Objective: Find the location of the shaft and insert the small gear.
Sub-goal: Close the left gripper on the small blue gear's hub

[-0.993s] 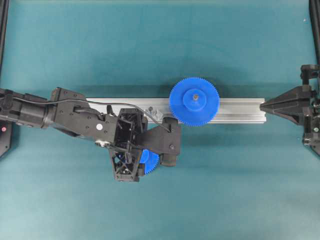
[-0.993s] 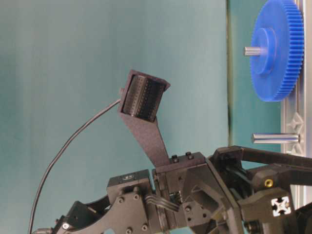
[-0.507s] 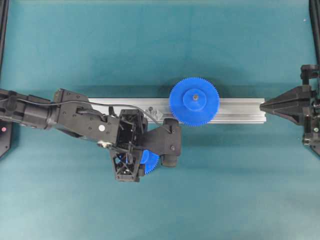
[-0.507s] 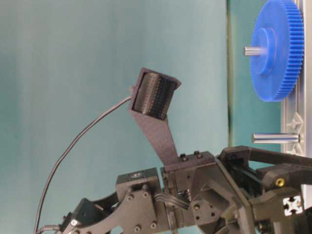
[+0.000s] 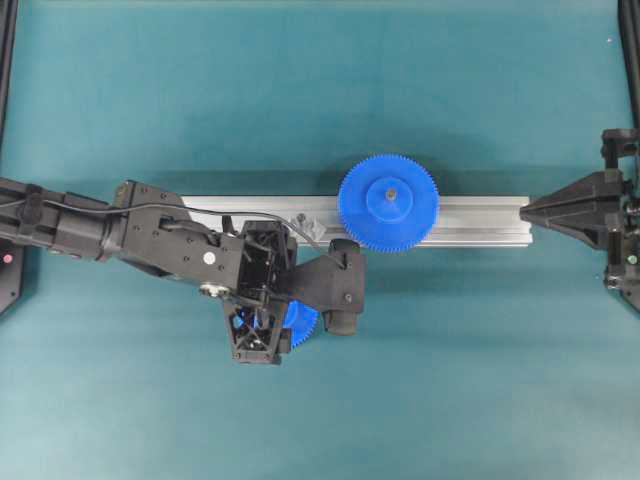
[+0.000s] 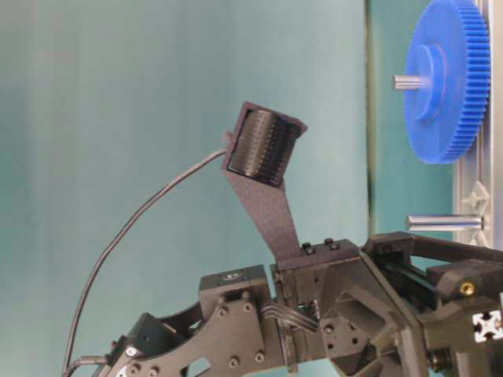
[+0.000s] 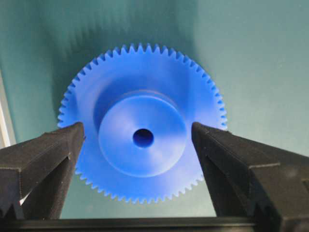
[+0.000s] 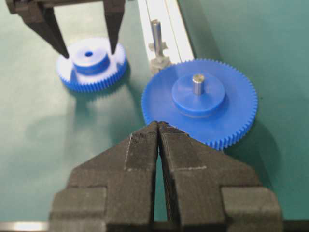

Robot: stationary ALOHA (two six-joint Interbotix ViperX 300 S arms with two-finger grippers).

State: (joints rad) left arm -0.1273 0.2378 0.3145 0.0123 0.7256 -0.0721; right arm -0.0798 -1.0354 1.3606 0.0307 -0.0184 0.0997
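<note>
A plain teal mat (image 5: 450, 380) covers the whole table; on it, nearest the left arm, lies the small gear (image 7: 142, 130), flat, hub up, just in front of the silver rail (image 5: 470, 220); the left gripper (image 8: 87, 48) hangs over it with fingers spread wide, one tip to either side of the hub, not pinching it; on the rail stands the shaft (image 8: 156, 33), upright and bare, just beside the large gear (image 8: 200, 99) already on its own pin; at the far right end the right gripper (image 5: 535, 210) rests with fingers pressed together, holding nothing; black frame posts (image 5: 8, 60) edge the table.
</note>
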